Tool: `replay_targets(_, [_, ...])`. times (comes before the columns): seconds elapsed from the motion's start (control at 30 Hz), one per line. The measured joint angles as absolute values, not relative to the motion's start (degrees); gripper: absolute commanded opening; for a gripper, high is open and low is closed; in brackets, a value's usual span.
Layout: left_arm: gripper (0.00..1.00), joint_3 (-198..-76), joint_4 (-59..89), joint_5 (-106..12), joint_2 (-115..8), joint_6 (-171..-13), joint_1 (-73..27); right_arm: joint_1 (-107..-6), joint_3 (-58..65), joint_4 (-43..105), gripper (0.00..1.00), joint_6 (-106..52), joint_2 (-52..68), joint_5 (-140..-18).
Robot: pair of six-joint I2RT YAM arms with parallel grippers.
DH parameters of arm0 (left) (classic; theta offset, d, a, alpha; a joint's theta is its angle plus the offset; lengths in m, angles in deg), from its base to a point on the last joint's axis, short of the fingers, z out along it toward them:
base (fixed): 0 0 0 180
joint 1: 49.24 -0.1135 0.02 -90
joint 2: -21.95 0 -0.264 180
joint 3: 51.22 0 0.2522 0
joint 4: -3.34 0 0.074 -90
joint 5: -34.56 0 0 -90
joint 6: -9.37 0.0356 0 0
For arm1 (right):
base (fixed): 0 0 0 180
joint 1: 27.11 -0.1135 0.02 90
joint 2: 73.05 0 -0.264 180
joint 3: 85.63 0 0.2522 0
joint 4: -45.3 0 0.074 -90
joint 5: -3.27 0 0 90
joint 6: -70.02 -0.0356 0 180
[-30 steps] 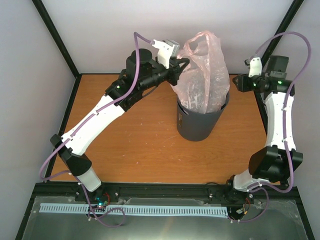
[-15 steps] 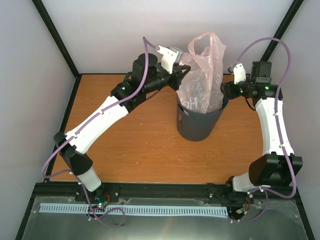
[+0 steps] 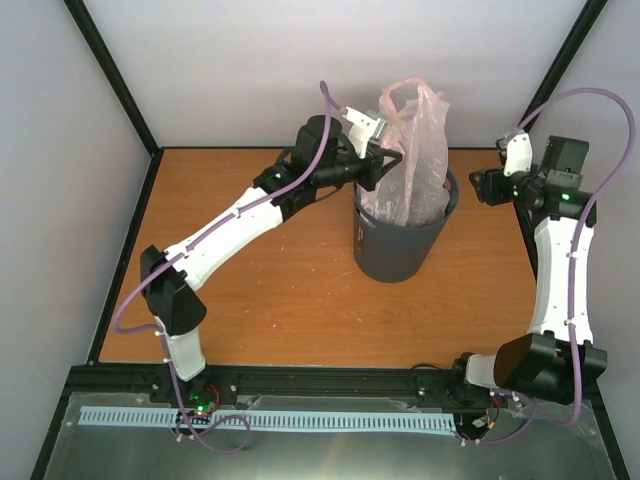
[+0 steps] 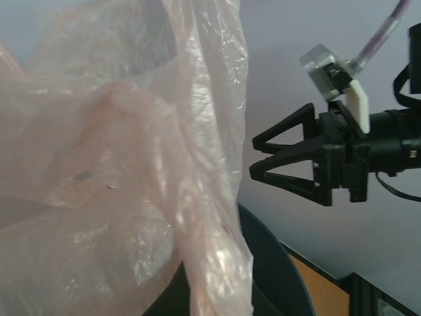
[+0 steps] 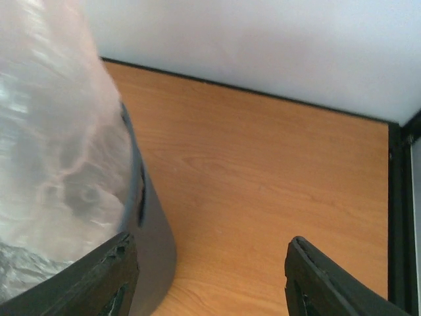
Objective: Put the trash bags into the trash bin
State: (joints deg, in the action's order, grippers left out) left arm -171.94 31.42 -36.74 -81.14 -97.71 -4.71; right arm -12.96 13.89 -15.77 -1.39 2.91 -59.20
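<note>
Well, the pale-pink trash bag (image 3: 412,150) stands half stuffed in the dark grey trash bin (image 3: 398,250), upper centre of the overhead view. The left gripper (image 3: 388,168) sits against the bag's left side, grip impossible to tell; the right gripper (image 3: 476,187), just right of the bin, gapes empty.

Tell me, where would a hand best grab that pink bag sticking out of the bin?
Probably the narrow neck just under the handle loop, pinched from the side: the bag stands upright out of the bin and narrows towards the top.
</note>
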Motion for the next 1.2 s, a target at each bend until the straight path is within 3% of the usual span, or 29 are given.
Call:
replay_targets(0.3, [0.01,-168.46,28.52,-28.39,-84.42,-101.77,-4.34,-9.35,1.41,-14.53,0.6,-0.78,3.3,-57.25])
replay_targets(0.5, [0.01,-164.35,28.5,-28.45,-83.04,-102.17,-4.25,-9.72,-0.32,-14.48,0.59,0.43,5.14,-52.79])
replay_targets(0.7, [0.01,-158.21,32.06,-34.03,-75.17,-101.47,-4.23,-13.85,-0.69,-14.0,0.59,2.09,5.95,-51.63])
replay_targets(0.97, [0.01,-149.93,32.93,-40.45,-60.77,-101.01,-4.23,-26.68,-0.54,-13.43,0.6,3.59,10.34,-54.48])
replay_targets(1.2, [0.01,-139.59,33.13,-46.59,-50.54,-101.12,-4.23,-31.43,6.5,-15.73,0.63,3.81,14.89,-58.21])
